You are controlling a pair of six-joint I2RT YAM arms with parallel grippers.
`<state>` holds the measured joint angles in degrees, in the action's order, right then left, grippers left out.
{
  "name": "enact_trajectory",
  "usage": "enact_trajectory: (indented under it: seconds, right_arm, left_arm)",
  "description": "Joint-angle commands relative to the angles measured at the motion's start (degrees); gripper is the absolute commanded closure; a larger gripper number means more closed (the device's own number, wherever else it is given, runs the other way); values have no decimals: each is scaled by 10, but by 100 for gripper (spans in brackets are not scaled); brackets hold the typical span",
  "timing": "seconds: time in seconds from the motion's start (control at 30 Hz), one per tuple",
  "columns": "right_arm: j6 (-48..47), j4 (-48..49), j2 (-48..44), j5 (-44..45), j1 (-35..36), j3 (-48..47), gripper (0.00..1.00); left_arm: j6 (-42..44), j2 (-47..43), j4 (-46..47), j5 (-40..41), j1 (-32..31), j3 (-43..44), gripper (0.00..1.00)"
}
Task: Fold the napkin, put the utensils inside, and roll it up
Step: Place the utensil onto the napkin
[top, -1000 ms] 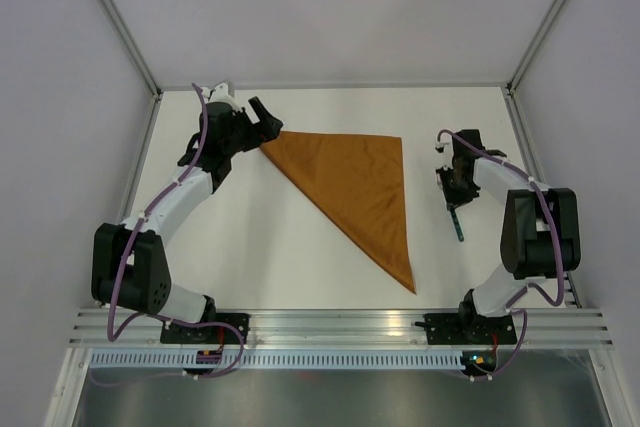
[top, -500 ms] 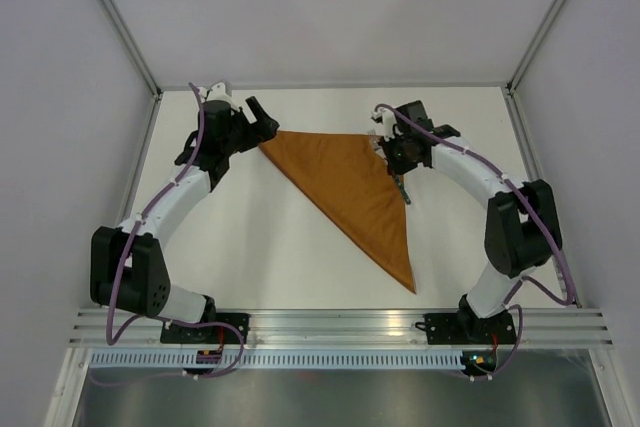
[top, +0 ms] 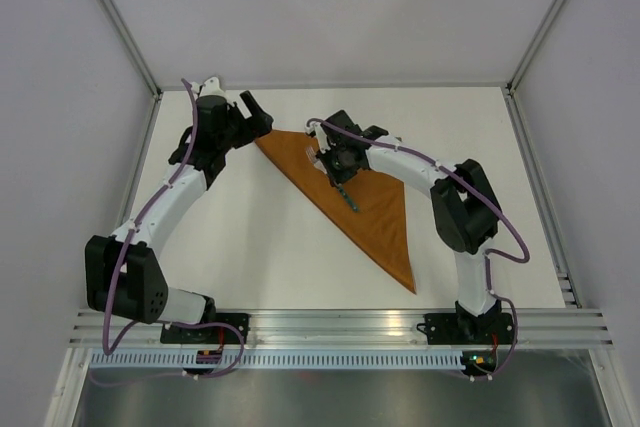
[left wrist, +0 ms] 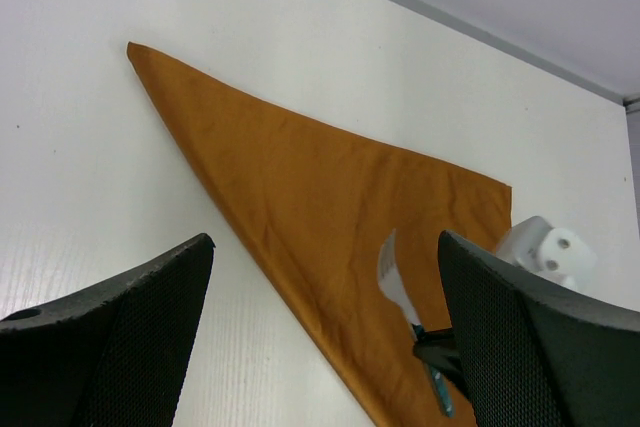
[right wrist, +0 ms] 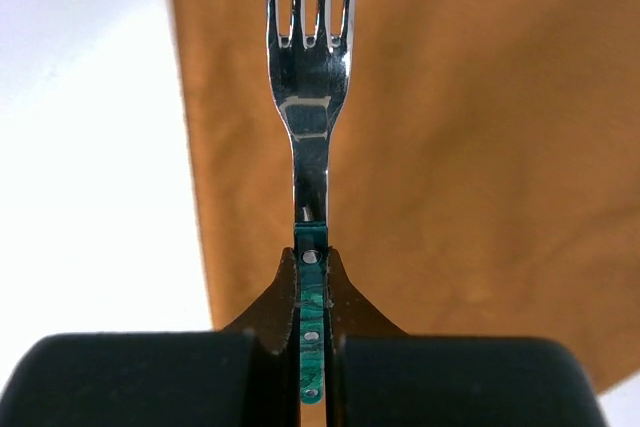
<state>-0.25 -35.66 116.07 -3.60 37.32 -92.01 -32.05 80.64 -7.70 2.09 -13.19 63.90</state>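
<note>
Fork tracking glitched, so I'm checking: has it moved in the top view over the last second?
Yes. The fork, held in the right gripper, travelled left, from beyond the napkin's right edge to over its cloth.

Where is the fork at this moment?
In the top view, the fork is held in the shut right gripper, over the folded napkin, near its long diagonal edge at mid-table.
</note>
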Motion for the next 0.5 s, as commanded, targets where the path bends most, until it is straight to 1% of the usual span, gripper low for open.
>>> enact_trajectory:
  seconds: [0.0, 0.17, 0.47]
  right_arm:
    - [29, -34, 19, 19, 24, -49, 100]
    - [24, -33, 47, 32, 51, -68, 100]
    - [34, -45, 96, 32, 68, -111, 99]
  left_arm:
    - [1, -22, -13, 13, 4, 32, 4]
    - [2, -23, -16, 10, 8, 34, 4]
    - [3, -20, -17, 6, 13, 37, 4]
